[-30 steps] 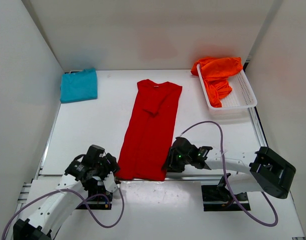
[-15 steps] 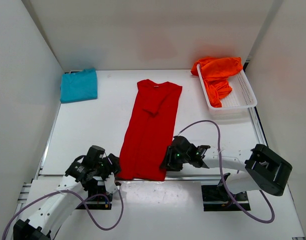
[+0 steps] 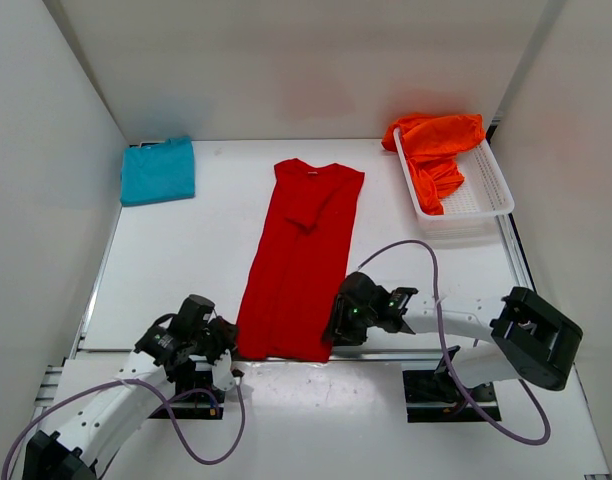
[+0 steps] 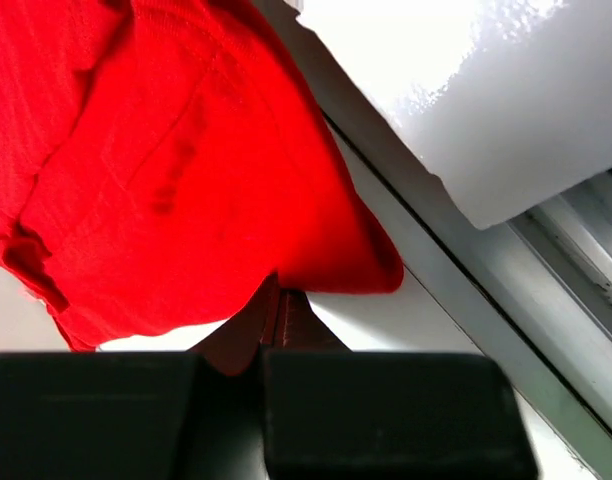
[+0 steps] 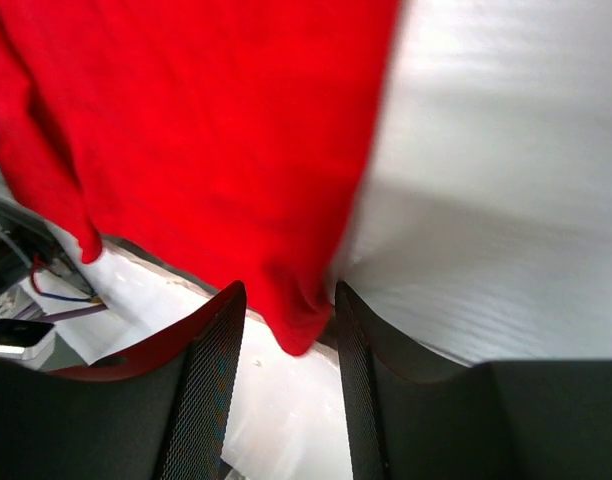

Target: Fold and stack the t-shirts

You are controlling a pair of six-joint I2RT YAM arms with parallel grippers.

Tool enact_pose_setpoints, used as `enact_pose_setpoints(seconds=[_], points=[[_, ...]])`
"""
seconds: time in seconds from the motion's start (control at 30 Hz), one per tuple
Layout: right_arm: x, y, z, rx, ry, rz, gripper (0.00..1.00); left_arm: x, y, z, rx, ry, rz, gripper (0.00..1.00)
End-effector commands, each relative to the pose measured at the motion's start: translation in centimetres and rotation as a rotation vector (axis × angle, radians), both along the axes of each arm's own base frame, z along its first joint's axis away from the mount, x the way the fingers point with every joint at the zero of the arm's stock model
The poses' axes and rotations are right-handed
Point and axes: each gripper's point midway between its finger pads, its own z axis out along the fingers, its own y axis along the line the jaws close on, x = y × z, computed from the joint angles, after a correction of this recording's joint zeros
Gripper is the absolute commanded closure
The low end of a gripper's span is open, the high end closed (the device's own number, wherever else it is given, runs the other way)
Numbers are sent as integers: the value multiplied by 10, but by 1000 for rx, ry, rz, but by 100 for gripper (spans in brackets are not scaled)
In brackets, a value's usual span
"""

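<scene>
White table (image 3: 186, 260), bearing the red t-shirt (image 3: 301, 255) laid flat lengthwise at centre, hem towards me. My left gripper (image 4: 281, 322) is pinched together on the near-left hem corner. My right gripper (image 5: 286, 300) straddles the near-right corner, jaws apart. I judge it should clamp first, then both lift evenly.
</scene>
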Motion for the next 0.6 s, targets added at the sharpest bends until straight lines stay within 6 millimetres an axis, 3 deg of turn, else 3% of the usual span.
enact_pose_setpoints(seconds=[0.0, 0.17, 0.3, 0.57], points=[[-18, -38, -17, -182, 60, -7, 53, -14, -4, -11, 22, 4, -122, 97], [-27, -40, -16, -192, 103, -22, 53, -4, -8, -7, -6, -23, -77, 100], [-34, -24, -15, -125, 119, 1, 53, 1, -15, 0, -56, -25, -46, 100], [-26, -5, -19, -94, 126, 0, 54, 5, -18, 9, -98, -9, 16, 100]])
